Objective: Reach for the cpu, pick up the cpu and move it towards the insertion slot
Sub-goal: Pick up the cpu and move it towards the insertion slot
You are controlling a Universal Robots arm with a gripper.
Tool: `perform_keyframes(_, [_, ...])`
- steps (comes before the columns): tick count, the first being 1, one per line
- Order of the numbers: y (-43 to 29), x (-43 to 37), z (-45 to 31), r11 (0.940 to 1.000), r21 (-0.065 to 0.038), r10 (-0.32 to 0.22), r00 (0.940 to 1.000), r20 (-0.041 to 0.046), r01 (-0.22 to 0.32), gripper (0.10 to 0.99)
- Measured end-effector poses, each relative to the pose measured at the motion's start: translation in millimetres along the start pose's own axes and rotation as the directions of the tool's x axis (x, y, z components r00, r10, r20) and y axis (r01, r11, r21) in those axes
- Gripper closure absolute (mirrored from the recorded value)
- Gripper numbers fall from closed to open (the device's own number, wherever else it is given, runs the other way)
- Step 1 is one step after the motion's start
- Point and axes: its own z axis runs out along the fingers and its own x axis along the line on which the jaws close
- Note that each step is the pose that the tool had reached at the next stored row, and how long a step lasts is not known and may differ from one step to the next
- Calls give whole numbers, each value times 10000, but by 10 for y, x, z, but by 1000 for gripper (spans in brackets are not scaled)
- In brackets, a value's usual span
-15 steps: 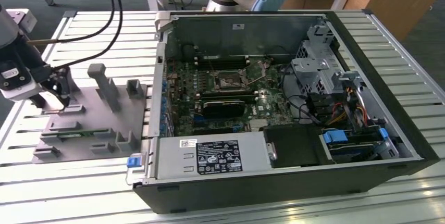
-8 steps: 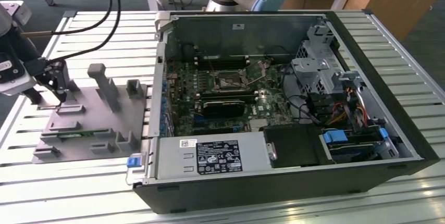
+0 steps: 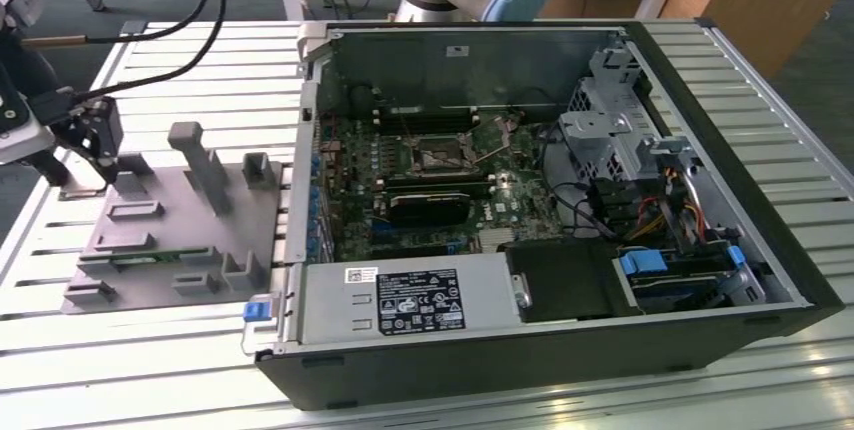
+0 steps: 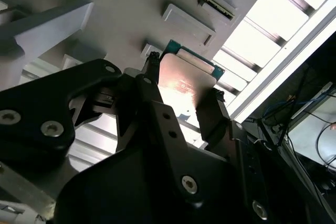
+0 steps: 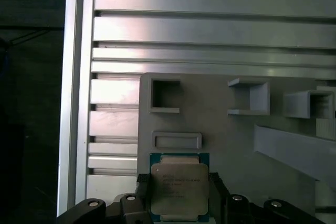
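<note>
Underneath: a slatted table (image 3: 801, 370), with bare slats running past the fixture edge on the side of the fingers away from the case.

At the exterior view's right: an open computer case (image 3: 534, 365) lying on its side, well apart from the gripper.

Under the fingers: a grey fixture (image 5: 220, 124), a flat plate with upright posts (image 3: 200, 165) on the case side of the fingers.

At the fixture edge farthest from the case: the gripper (image 3: 78, 175), with black fingers (image 5: 143, 198) pinching the chip by two opposite edges.

Between the fingers: the chip (image 5: 178, 187), lying flat, metal lid toward the first wrist view, green rim showing.
- Nearly square, with no clear long axis.
- Free edge parallel to the table slats.
- Just past the fingertips, a shallow rectangular recess (image 5: 176, 140); farther out, a box pocket (image 5: 165, 96).
- Contact with the plate beneath: cannot tell.

On the board inside the case: the socket (image 3: 438, 156), well apart from the fingers.
</note>
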Motion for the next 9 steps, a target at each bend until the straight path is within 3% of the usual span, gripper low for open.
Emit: perform_keyframes(9, [21,0,-238,10000,0,0,10000,-1,0,553])
